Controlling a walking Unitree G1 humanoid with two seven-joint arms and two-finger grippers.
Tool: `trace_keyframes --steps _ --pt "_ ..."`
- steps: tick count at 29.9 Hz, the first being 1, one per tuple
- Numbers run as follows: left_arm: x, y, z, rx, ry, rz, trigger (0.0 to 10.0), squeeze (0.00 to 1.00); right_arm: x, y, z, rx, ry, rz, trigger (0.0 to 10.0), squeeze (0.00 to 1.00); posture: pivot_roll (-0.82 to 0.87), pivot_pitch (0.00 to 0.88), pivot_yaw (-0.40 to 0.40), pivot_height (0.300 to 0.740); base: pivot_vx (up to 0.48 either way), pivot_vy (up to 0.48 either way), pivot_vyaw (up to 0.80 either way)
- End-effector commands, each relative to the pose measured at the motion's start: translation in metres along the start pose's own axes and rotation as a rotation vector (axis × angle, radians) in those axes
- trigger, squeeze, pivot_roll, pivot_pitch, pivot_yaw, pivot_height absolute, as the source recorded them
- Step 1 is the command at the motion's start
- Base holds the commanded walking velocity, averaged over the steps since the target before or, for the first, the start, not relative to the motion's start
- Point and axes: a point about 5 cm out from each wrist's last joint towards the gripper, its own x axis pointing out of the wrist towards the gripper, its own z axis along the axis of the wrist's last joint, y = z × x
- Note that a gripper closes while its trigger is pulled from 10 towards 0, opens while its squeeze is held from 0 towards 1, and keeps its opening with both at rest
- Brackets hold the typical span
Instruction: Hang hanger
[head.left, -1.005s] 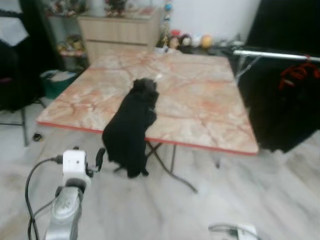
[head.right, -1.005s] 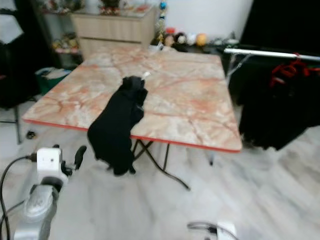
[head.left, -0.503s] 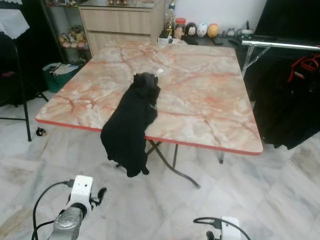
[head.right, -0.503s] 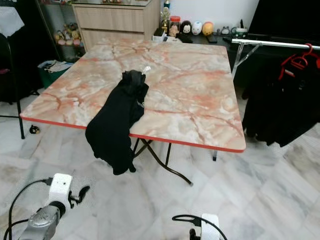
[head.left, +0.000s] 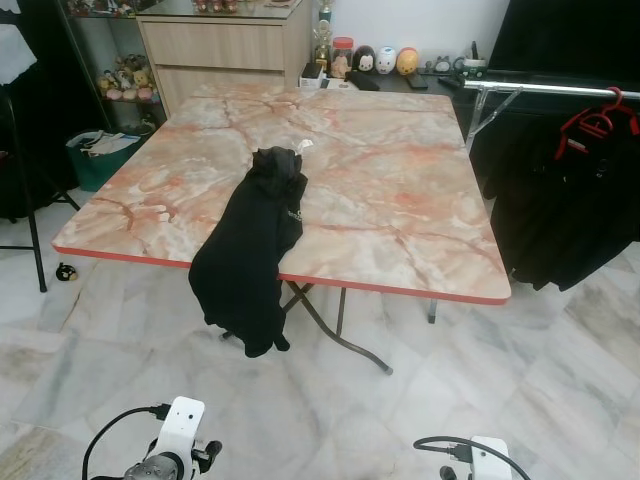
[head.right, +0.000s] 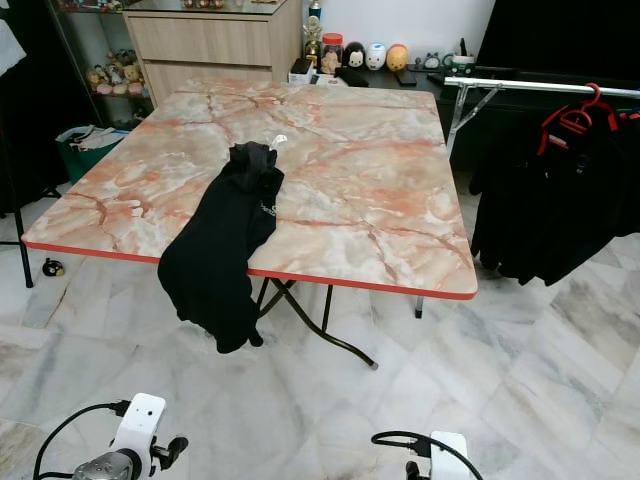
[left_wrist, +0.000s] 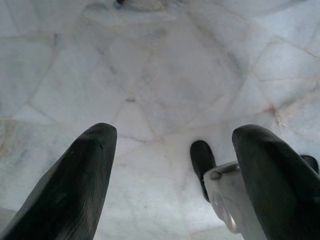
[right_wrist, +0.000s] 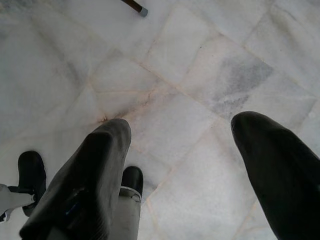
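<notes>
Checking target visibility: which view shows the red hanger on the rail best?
The right eye view: the red hanger sits whole on the rail. The left eye view has it near the frame edge; both wrist views face floor tiles.

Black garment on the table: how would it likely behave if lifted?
The garment droops over the table edge, so it is probably floppy and would sag. Its overhanging half may drag it off if nudged. It looks light.
</notes>
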Motion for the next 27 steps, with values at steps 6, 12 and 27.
trace_keyframes --steps 6,12,27 --pt "-0.003 0.002 -0.013 0.0 0.039 0.016 10.0 0.0 0.001 0.007 0.003 0.004 -0.003 0.001 10.0 0.0 0.13 0.0 -0.023 0.74 0.0 -0.393 0.0" --pt "-0.004 0.0 -0.017 -0.016 0.05 0.022 10.0 0.0 0.002 0.008 0.004 -0.01 -0.005 0.004 10.0 0.0 0.13 0.0 -0.027 0.74 0.0 -0.401 0.0" --pt "-0.004 0.0 -0.017 -0.034 0.043 0.026 10.0 0.0 0.002 0.005 0.007 -0.019 -0.015 0.006 10.0 0.0 0.12 0.0 -0.026 0.74 0.0 -0.404 0.22"
